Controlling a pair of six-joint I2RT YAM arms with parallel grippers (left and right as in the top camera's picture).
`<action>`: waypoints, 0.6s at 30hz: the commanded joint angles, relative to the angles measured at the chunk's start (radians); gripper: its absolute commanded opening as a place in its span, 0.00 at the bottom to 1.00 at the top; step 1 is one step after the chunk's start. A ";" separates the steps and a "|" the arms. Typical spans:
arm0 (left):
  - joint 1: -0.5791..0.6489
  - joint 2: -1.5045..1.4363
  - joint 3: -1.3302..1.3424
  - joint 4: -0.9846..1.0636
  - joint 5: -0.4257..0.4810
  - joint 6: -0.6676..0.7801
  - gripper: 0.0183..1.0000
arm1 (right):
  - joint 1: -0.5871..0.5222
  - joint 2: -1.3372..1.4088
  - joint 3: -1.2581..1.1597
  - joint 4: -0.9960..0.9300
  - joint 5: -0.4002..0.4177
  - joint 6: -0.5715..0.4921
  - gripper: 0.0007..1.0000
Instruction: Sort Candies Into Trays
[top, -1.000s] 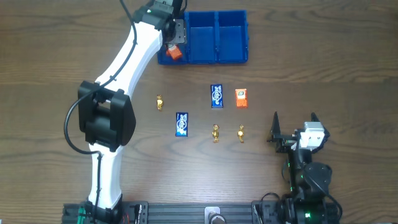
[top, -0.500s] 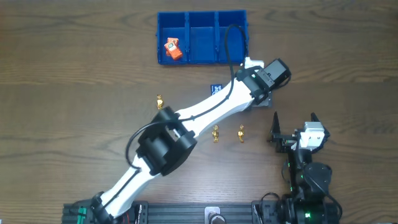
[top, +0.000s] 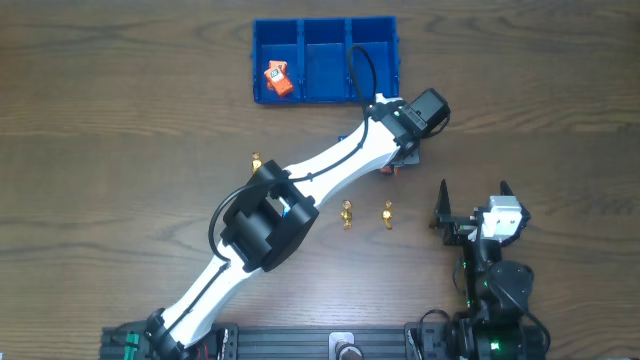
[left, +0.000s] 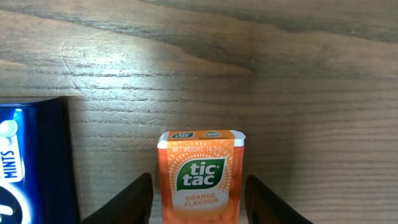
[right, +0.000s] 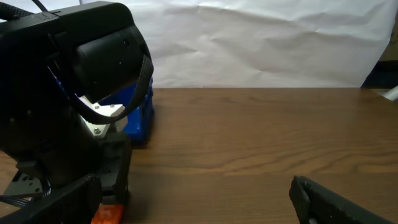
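The wooden table (top: 100, 120) is carrying everything. The left arm (top: 330, 170) is lying stretched on a diagonal from its base at the bottom left, across the middle of the table, with its wrist ending just below the right end of the tray. The right arm (top: 490, 270) is standing folded near its base at the bottom right, well apart from the candies.

A blue tray (top: 320, 99) with three compartments is sitting at the far edge of the table. An orange box (top: 277, 79) is lying in its left compartment, tilted.

The left jaws are standing apart, one on each side of an orange mint box (left: 201, 174) that is lying flat on the table. A thin gap is showing on one side of the box; on the other side I cannot tell whether the jaw is touching it. A blue mint box (left: 31, 162) is lying just beside it, parallel to it.

The right jaws are standing wide apart and holding nothing, raised above bare table.

Another blue mint box (top: 291, 207) is peeking out from under the left arm's elbow. Three small gold-wrapped candies are lying loose on the table: one (top: 256, 160) to the left of the arm, and two (top: 347, 214) (top: 388, 214) near each other, between the left arm and the right arm.
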 joint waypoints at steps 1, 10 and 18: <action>0.005 0.027 0.004 -0.002 0.003 0.000 0.44 | -0.003 -0.007 -0.001 -0.003 0.009 -0.014 1.00; 0.005 0.035 0.003 -0.002 0.004 0.000 0.47 | -0.003 -0.007 -0.001 -0.003 0.009 -0.014 1.00; 0.005 0.048 0.003 0.002 0.014 0.000 0.33 | -0.003 -0.007 -0.001 -0.003 0.009 -0.014 1.00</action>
